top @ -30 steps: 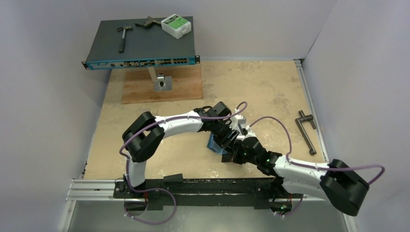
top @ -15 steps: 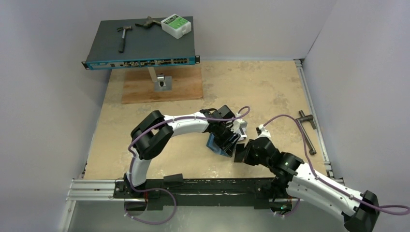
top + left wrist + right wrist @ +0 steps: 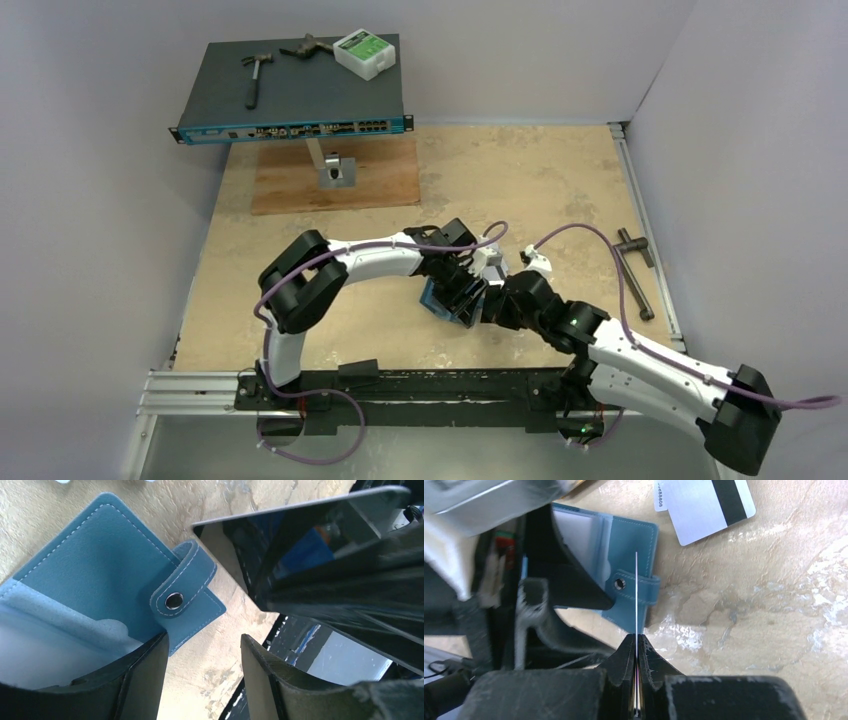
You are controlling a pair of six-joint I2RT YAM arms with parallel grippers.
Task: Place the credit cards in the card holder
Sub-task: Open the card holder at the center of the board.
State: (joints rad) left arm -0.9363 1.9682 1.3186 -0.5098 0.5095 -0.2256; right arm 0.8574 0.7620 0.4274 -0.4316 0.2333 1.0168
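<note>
The card holder [image 3: 629, 537] lies open and flat near the middle of the table [image 3: 749, 605], a little toward the near edge. Its teal cover faces up and its strap with the snap stud [image 3: 620, 583] points at your right arm. The pale pockets sit on the far side of that cover, under the left gripper [image 3: 204, 641].

That left gripper is spread part-way with nothing pinched between its jaws. One of its fingers [image 3: 574, 587] lies over the pocket side and the other over bare table just off the holder's edge. You can't tell whether it's actually pressing down.

Now your right gripper [image 3: 636, 645]. It's pressed together on a credit card [image 3: 636, 590], held on edge and sticking straight out ahead of the fingertips. The card's long axis runs right across the strap, and its free end hangs over the teal cover, not over a pocket mouth.

So the holder is dead ahead of the right gripper, and the pockets are off to the side where the left arm sits. You'll likely need to shift that way and lay the card flatter before it can slide in.

Two overlapping silver cards [image 3: 704, 505], the top one's dark stripe showing, wait on the table just past the holder.
</note>
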